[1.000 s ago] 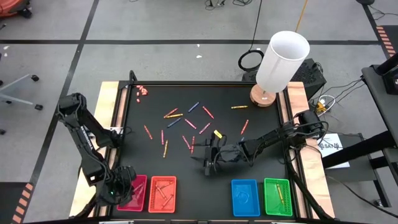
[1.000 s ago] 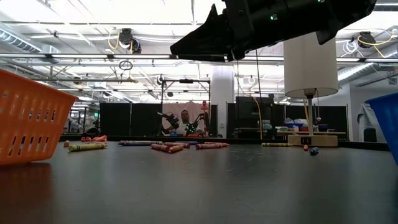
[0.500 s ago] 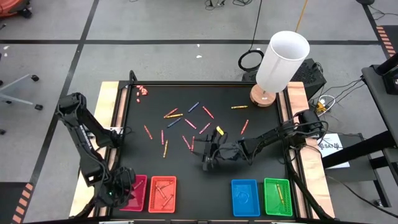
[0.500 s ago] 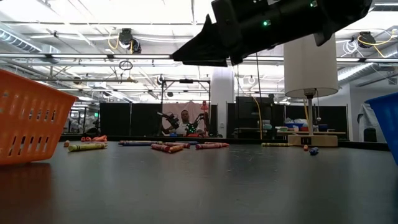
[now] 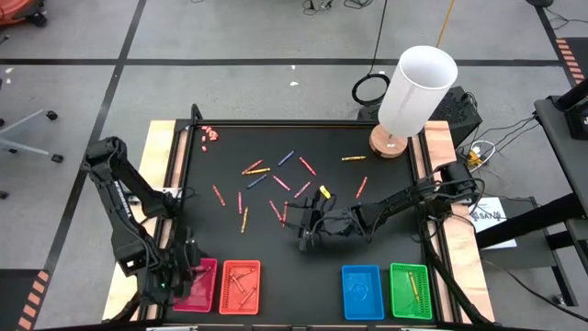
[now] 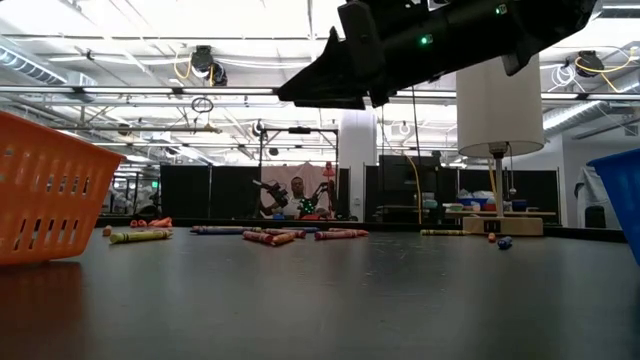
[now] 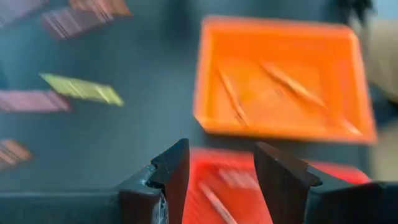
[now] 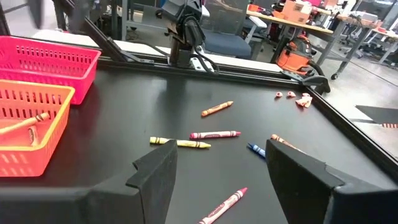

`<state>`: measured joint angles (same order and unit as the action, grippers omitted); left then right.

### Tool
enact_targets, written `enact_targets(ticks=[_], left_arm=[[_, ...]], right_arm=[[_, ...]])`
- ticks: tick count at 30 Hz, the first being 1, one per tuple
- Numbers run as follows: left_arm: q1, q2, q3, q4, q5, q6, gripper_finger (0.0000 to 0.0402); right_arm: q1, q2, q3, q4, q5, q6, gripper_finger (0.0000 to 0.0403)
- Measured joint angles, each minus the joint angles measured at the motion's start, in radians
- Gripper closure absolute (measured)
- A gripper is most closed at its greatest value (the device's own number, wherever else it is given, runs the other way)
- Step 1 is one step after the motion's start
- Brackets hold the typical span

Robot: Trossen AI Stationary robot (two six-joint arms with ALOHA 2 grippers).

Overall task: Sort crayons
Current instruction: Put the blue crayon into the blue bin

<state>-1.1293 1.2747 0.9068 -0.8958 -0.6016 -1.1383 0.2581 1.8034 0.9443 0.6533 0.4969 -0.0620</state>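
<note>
Many crayons [image 5: 276,184] lie flat and scattered on the middle of the black mat [image 5: 386,198]; they also show in the right wrist view [image 8: 214,134] and the low view [image 6: 270,236]. My right gripper [image 5: 305,236] hovers open and empty above the mat, just near of the crayons; its fingers [image 8: 155,174] frame several of them. My left gripper [image 5: 189,261] is open and empty above the pink tray [image 5: 200,285], as the left wrist view [image 7: 221,171] shows. A few crayons lie in the orange tray [image 7: 283,81] and one in the green tray [image 5: 411,291].
Four trays stand along the near edge: pink, orange [image 5: 241,286], blue [image 5: 362,292], green. A white lamp [image 5: 418,83] on a wooden base [image 5: 389,142] stands at the far right corner. Small pink bits [image 5: 211,134] lie at the far left corner.
My right gripper has barely moved, staying open over the mat. My left gripper has shifted slightly above the pink tray. No crayon has moved.
</note>
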Motion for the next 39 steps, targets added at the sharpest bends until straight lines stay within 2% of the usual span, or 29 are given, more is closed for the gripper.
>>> enact_targets(ticks=[4, 7, 9, 12, 14, 20, 26, 30, 34, 39], left_arm=[[0.057, 0.0, -0.003, -0.027, -0.323, 0.168, 0.0224], [0.115, 0.0, -0.009, -0.031, -0.535, 0.223, 0.0224], [0.164, 0.0, -0.009, -0.035, -0.606, 0.252, 0.0224], [0.254, 0.0, -0.01, -0.036, -0.622, 0.282, 0.0224], [0.316, 0.0, -0.01, -0.038, -0.603, 0.308, 0.0224], [0.527, 0.0, -0.016, -0.036, -0.408, 0.474, 0.0224], [0.745, 0.0, -0.079, 0.007, -0.306, 0.51, 0.0224], [0.846, 0.0, -0.145, 0.153, -0.213, 0.671, 0.0224], [0.948, 0.0, -0.21, 0.393, -0.03, 0.889, 0.0224], [1.079, 0.0, -0.269, 0.541, 0.091, 1.011, 0.0224]], right_arm=[[-0.008, 0.0, 0.0, 0.0, 0.0, 0.0, 0.0174], [-0.01, 0.0, 0.0, -0.008, 0.0, 0.005, 0.0174], [-0.01, 0.0, 0.0, -0.028, 0.001, 0.02, 0.0174], [-0.01, 0.0, 0.0, -0.077, 0.001, 0.07, 0.0174], [-0.01, 0.0, 0.0, -0.108, 0.002, 0.088, 0.0174], [-0.01, 0.0, 0.0, -0.131, 0.002, 0.106, 0.0174], [-0.008, 0.0, 0.0, -0.139, 0.001, 0.139, 0.0174], [-0.008, 0.0, 0.0, -0.19, -0.002, 0.18, 0.0174], [-0.008, 0.0, 0.0, -0.239, -0.002, 0.212, 0.0174], [-0.006, 0.0, 0.0, -0.245, -0.002, 0.22, 0.0174]])
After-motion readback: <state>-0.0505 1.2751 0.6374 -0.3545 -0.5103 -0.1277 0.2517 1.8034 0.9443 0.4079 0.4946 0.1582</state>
